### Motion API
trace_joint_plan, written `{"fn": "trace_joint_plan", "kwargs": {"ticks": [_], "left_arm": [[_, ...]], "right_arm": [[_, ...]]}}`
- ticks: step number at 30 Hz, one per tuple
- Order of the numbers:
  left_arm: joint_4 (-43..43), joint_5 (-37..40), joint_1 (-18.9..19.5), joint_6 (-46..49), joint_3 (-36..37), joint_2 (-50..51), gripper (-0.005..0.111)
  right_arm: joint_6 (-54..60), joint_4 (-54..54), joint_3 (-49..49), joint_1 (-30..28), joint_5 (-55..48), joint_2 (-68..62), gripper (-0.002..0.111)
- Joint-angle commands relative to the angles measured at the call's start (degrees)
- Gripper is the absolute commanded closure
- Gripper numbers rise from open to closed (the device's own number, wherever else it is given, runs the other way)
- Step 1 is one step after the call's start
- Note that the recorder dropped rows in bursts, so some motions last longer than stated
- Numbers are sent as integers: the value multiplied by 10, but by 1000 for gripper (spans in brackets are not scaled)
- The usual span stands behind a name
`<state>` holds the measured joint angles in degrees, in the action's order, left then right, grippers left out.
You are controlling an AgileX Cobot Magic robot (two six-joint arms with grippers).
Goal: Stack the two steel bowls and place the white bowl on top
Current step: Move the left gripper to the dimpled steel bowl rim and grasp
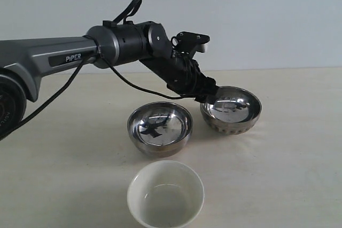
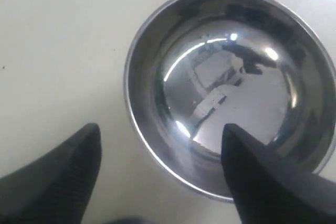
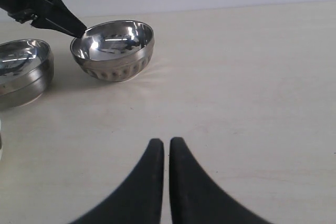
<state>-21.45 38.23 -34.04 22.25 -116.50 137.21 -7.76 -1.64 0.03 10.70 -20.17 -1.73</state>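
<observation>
The ribbed steel bowl [image 1: 231, 110] stands at the right of the table, also in the left wrist view [image 2: 231, 87] and the right wrist view [image 3: 114, 50]. The smooth steel bowl [image 1: 160, 127] sits just left of it [image 3: 21, 72]. The white bowl [image 1: 165, 194] rests near the front edge. My left gripper [image 1: 206, 95] [image 2: 160, 145] is open and straddles the ribbed bowl's near-left rim, one finger [image 2: 262, 177] over the inside, the other [image 2: 63, 171] outside. My right gripper [image 3: 166, 145] is shut on nothing, high over the table and away from the bowls.
The pale table top [image 1: 299, 174] carries only the three bowls. The left arm [image 1: 64, 57] with its black cable reaches across from the left above the smooth bowl. A plain wall stands behind.
</observation>
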Motion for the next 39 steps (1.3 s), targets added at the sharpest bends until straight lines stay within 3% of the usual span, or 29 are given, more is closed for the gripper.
{"fn": "trace_joint_plan", "kwargs": {"ticks": [1, 31, 35, 39], "left_arm": [[-5, -11, -5, -20, -4, 2, 45], [-33, -46, -5, -26, -4, 51, 47], [-33, -56, -5, -26, -4, 51, 56], [-41, -74, -5, -26, -4, 51, 86]], "right_arm": [[0, -5, 0, -4, 6, -1, 108], [0, -5, 0, -4, 6, -1, 108], [0, -5, 0, -4, 6, -1, 108], [0, -5, 0, -4, 6, -1, 108]]}}
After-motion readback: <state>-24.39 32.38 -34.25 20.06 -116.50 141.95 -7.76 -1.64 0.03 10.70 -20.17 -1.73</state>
